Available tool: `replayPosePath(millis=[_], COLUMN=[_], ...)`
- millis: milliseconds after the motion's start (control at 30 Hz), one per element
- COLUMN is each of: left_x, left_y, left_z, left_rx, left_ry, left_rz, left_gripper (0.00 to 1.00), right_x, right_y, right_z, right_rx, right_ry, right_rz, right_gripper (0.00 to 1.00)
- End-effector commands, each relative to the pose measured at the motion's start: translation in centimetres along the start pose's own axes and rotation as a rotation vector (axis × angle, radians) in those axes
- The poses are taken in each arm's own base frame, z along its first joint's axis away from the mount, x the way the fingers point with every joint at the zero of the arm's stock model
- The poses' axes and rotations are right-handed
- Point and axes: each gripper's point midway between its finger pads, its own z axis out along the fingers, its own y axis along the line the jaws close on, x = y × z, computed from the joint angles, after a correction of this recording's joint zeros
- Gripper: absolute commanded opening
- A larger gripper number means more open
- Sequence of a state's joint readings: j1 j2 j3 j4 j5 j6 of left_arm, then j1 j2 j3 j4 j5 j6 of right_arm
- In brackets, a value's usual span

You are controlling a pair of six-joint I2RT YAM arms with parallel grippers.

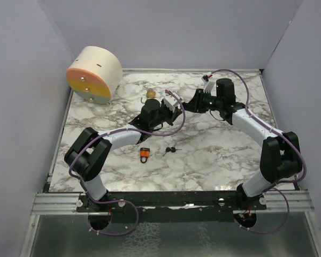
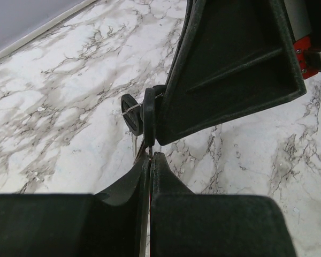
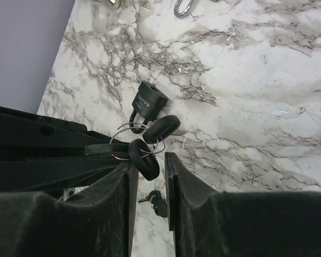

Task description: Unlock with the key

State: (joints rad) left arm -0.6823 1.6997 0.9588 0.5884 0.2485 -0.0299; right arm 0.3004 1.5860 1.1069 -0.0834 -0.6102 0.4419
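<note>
Top view: the left gripper [image 1: 166,110] and right gripper [image 1: 195,101] are tip to tip above the middle of the tabletop [image 1: 230,160]. An orange padlock [image 1: 144,154] and loose keys [image 1: 170,150] lie nearer the bases.

Left wrist view: the left jaws are pressed together on a blade of the key bunch [image 2: 142,115].

Right wrist view: the right jaws stand apart, flanking one key head. A black padlock [image 3: 148,101] shows just past the bunch.

I judge the step in hand to be a key handover. Next, I close squarely on the head, then line the blade up with the keyway.

Lab rig: plain walls [image 1: 176,32] enclose a marble tabletop [image 1: 219,160].
</note>
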Motion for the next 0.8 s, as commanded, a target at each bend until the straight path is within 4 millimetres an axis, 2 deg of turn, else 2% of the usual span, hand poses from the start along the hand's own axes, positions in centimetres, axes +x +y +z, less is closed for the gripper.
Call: replayPosePath(millis=[0, 133, 300, 400, 500, 600, 767], left_x=[-1.5, -1.3, -1.2, -1.5, -1.6, -1.7, -2.1], left_y=[-0.1, -0.1, 0.0, 0.1, 0.1, 0.2, 0.9], left_z=[-0.1, -0.1, 0.0, 0.1, 0.2, 0.2, 0.0], left_rx=[-0.008, -0.006, -0.009, -0.014, -0.014, -0.017, -0.057], left_ry=[-0.026, -0.021, -0.014, -0.014, -0.012, -0.011, -0.012], left_rz=[0.019, 0.018, 0.019, 0.020, 0.019, 0.015, 0.020], left_gripper=[0.00, 0.00, 0.00, 0.00, 0.00, 0.00, 0.00], right_x=[-1.6, -1.6, -1.6, -1.7, -1.7, -1.9, -1.9], right_y=[0.3, 0.4, 0.7, 0.9, 0.7, 0.5, 0.8], right_z=[0.1, 0.2, 0.0, -0.2, -0.3, -0.5, -0.8], right_rx=[0.017, 0.009, -0.010, -0.012, 0.003, 0.021, 0.015], right_ry=[-0.037, -0.036, -0.036, -0.040, -0.043, -0.054, -0.061], right_rz=[-0.021, -0.031, -0.052, -0.063, -0.069, -0.075, -0.088], right_gripper=[0.24, 0.18, 0.02, 0.01, 0.05, 0.01, 0.01])
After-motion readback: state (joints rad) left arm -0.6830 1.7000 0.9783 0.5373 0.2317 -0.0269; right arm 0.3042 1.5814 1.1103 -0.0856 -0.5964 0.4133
